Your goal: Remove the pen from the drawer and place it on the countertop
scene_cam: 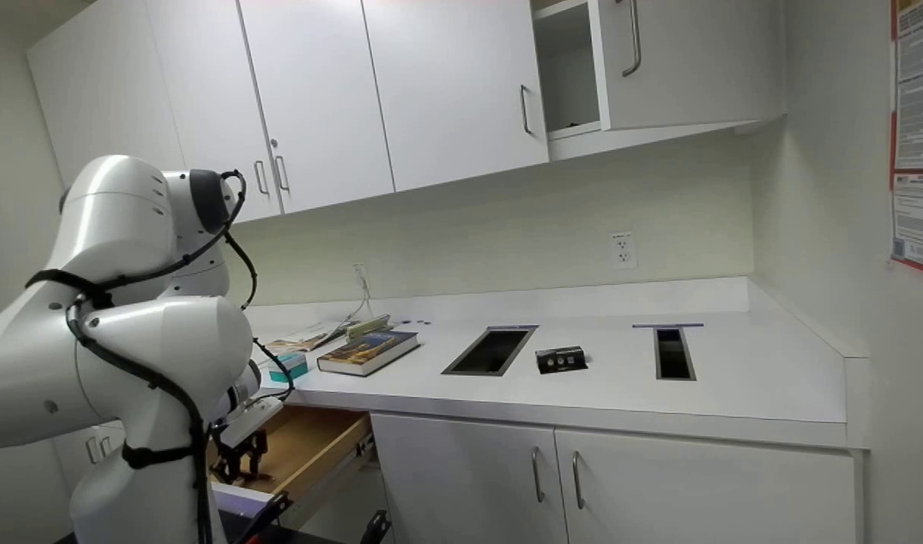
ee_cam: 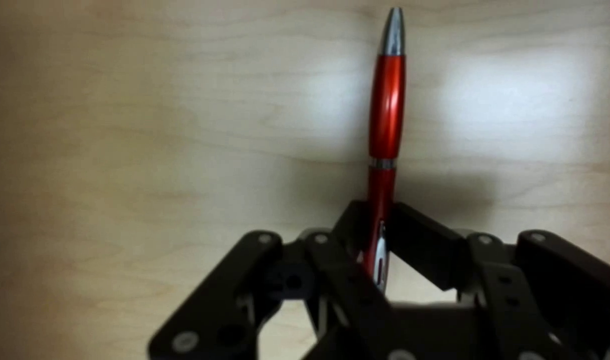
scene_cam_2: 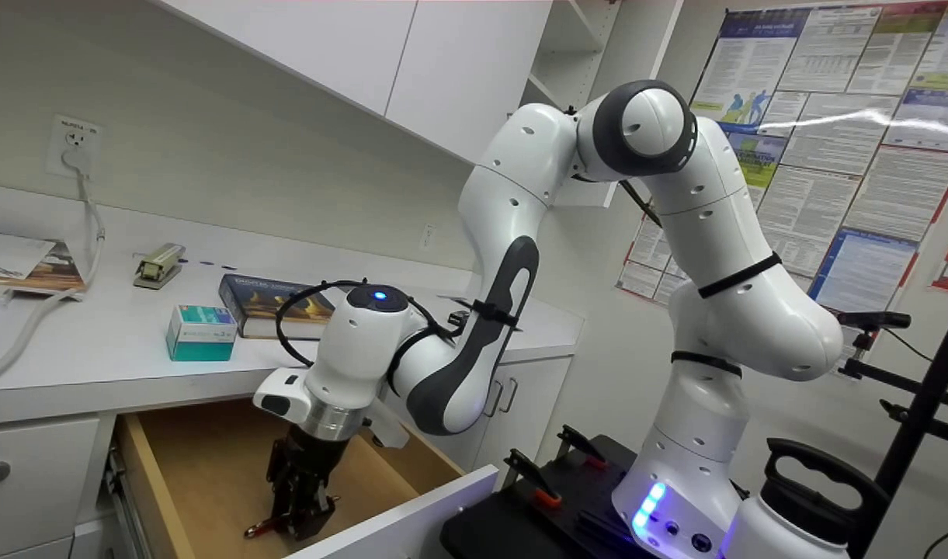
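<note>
The white countertop (scene_cam: 771, 385) runs long, a low backsplash (scene_cam: 582, 302) closing its back edge. Toward the right edge, a wide dark opening (scene_cam: 487, 353) and a narrow dark opening (scene_cam: 673, 353) are set into it, a small black object (scene_cam: 562, 360) lying between them. Further left, a teal-and-white box (scene_cam_2: 202, 334) stands near the front edge, with a thick book (scene_cam: 367, 353) just beside it. A stapler (scene_cam_2: 159, 265) sits nearer the back edge, and left of that lie papers (scene_cam_2: 15, 260) and a white cord (scene_cam_2: 35, 330) that reaches toward the front edge.
</note>
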You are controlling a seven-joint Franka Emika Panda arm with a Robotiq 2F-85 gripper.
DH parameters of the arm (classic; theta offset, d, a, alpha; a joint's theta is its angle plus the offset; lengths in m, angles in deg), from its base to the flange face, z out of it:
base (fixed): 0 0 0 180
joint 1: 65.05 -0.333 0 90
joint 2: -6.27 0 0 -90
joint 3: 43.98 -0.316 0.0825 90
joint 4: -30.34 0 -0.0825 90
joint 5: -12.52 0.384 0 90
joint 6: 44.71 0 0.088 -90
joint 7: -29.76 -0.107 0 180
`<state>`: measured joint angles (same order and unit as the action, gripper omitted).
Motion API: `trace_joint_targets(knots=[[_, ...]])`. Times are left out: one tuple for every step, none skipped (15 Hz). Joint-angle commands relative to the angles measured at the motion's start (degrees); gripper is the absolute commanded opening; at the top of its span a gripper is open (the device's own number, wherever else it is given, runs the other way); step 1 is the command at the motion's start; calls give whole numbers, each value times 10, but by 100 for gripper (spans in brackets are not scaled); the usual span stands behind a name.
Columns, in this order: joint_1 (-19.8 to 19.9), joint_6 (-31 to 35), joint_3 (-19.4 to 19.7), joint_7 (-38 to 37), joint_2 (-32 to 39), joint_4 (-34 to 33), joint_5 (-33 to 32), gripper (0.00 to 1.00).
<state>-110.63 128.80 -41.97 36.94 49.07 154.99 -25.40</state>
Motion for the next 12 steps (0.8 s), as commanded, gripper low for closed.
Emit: trace_joint_targets(knots=[[-77, 15, 69, -69, -58, 51, -9, 5], [-102, 15, 92, -88, -77, 64, -12, 5], [-131, 15, 121, -109, -92, 74, -15, 5], [-161, 12, 152, -131, -112, 85, -19, 5], [-186, 6, 178, -146, -128, 92, -23, 5], [-208, -3, 202, -162, -146, 101, -26, 5], [-232, -8, 230, -179, -163, 109, -30, 5], [-246, -16, 249, -189, -179, 116, -33, 5], [-253, -33, 261, -193, -197, 123, -27, 5], [-263, -42, 278, -202, -210, 128, -26, 5], [-261, -68, 283, -204, -227, 132, -16, 5], [-259, -89, 286, -204, -240, 137, -7, 5]])
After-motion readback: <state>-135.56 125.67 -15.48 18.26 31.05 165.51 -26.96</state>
